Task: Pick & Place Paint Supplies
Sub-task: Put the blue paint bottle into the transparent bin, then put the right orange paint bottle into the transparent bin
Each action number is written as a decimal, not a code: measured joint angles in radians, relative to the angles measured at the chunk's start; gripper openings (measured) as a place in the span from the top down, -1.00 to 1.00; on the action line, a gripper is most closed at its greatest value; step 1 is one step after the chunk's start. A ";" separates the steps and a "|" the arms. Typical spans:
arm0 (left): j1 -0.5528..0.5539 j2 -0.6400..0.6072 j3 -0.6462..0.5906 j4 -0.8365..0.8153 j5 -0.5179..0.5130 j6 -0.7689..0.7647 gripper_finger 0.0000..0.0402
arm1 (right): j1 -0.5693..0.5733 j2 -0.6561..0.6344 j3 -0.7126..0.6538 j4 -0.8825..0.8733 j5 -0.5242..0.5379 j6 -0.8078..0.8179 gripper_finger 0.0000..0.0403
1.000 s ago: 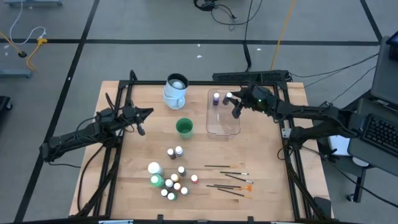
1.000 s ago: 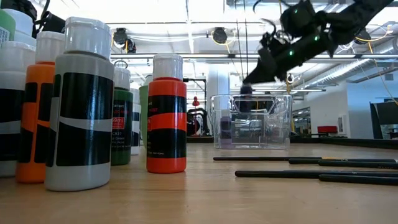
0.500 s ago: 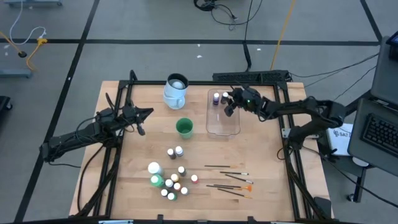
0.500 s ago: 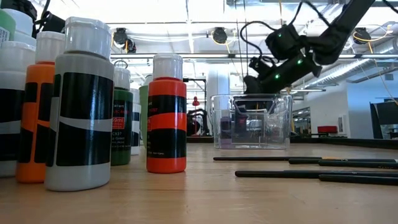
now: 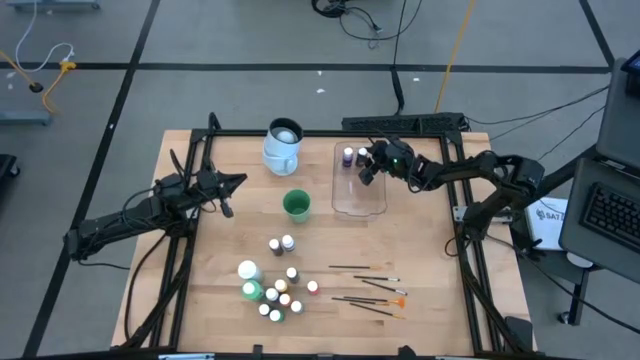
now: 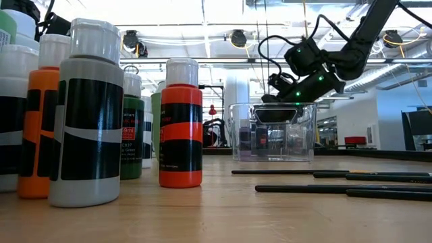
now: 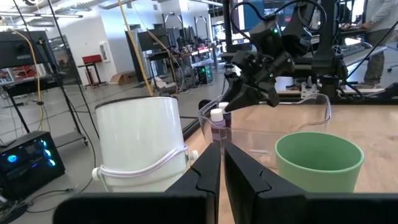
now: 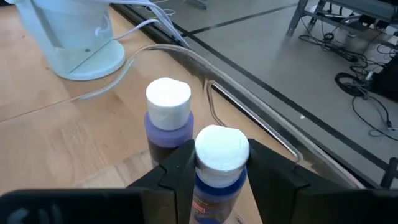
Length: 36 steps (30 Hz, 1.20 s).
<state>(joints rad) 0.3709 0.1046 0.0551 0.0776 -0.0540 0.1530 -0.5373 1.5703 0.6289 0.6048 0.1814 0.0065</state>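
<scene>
Blue bottle [image 8: 217, 163], placing step: stood in tub [image 5: 360, 205] beside purple bottle [image 8: 168, 118], right gripper [image 8: 217, 171] flanking it loosely, grip uncertain; next, spread and lift clear.

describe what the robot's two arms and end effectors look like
Both arms are dark, slim and jointed, with black cables looped along them. The right end effector shows small green lights on its wrist and two blunt black fingers. The left end effector has matching black fingers.

The right arm reaches across the bench's far side, its gripper [image 5: 368, 166] angled down, fingers [image 8: 272, 171] parted. The left arm waits at the left, its gripper [image 5: 227, 196] closed.
</scene>
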 joint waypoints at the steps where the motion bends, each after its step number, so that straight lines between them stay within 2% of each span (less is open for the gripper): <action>1: 0.000 0.000 0.000 0.000 0.000 0.000 0.87 | 0.000 0.000 0.000 0.000 0.001 -0.001 0.35; 12: 0.000 0.000 0.000 0.000 0.000 0.006 0.87 | 0.006 -0.029 0.000 0.100 -0.006 0.025 0.02; 14: 0.000 0.000 0.000 0.000 0.000 0.008 0.87 | 0.018 -0.073 0.000 0.100 -0.081 0.035 0.00; 17: 0.000 0.000 0.000 0.002 0.000 0.023 0.87 | 0.061 -0.176 0.000 0.082 -0.269 0.020 0.01; 19: 0.000 0.000 0.000 0.001 0.000 0.023 0.87 | 0.107 -0.264 0.000 0.052 -0.327 0.010 0.07; 21: 0.000 0.000 0.000 0.002 0.000 0.022 0.87 | 0.162 -0.356 0.000 0.002 -0.340 -0.004 0.18; 25: 0.000 0.000 0.000 0.001 0.000 0.018 0.87 | 0.308 -0.500 0.000 -0.133 -0.342 -0.072 0.57; 29: 0.000 0.000 0.000 0.002 0.000 0.005 0.87 | 0.452 -0.551 -0.031 -0.166 -0.339 -0.122 0.94; 32: 0.000 0.000 0.000 0.004 0.000 0.003 0.87 | 0.538 -0.532 -0.102 -0.071 -0.331 -0.131 0.93; 36: 0.000 0.000 0.000 0.007 0.000 0.001 0.87 | 0.610 -0.435 -0.233 0.191 -0.229 -0.131 0.89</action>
<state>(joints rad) 0.3710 0.1046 0.0551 0.0849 -0.0544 0.1541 0.0725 1.1355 0.3956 0.7960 -0.0481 -0.1249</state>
